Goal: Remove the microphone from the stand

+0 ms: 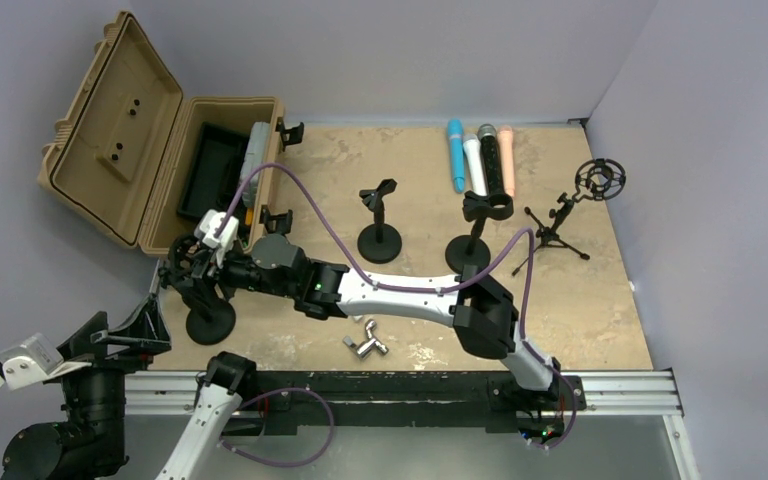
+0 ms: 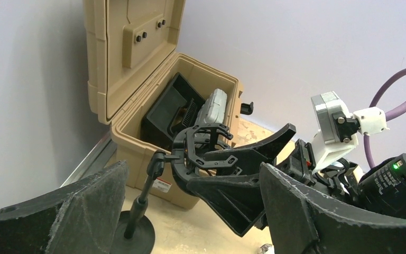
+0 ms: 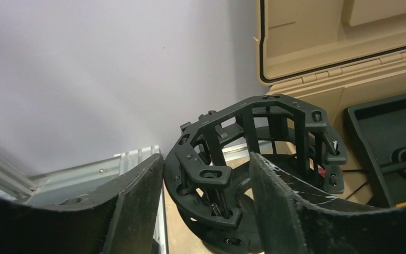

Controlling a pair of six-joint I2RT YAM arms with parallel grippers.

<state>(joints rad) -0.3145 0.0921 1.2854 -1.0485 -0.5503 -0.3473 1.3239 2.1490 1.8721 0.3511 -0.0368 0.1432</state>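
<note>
A black shock mount (image 1: 182, 272) sits on top of a round-base stand (image 1: 210, 322) at the table's left edge, beside the tan case. I see no microphone in it. My right gripper (image 1: 192, 262) reaches across and is closing on the mount's rim; in the right wrist view its fingers (image 3: 137, 206) straddle the ring (image 3: 254, 132), outside and inside. My left gripper (image 1: 132, 335) is open and empty, high at the left of the stand (image 2: 137, 206). A black microphone with a grey head (image 1: 487, 160) lines up with the clip of another stand (image 1: 470, 250).
The open tan case (image 1: 160, 180) stands at the back left. Blue (image 1: 456, 155), white (image 1: 473, 160) and pink (image 1: 507, 160) microphones lie at the back. An empty stand (image 1: 380, 240), a tripod with a shock mount (image 1: 600, 180) and a metal adapter (image 1: 365, 342) are on the table.
</note>
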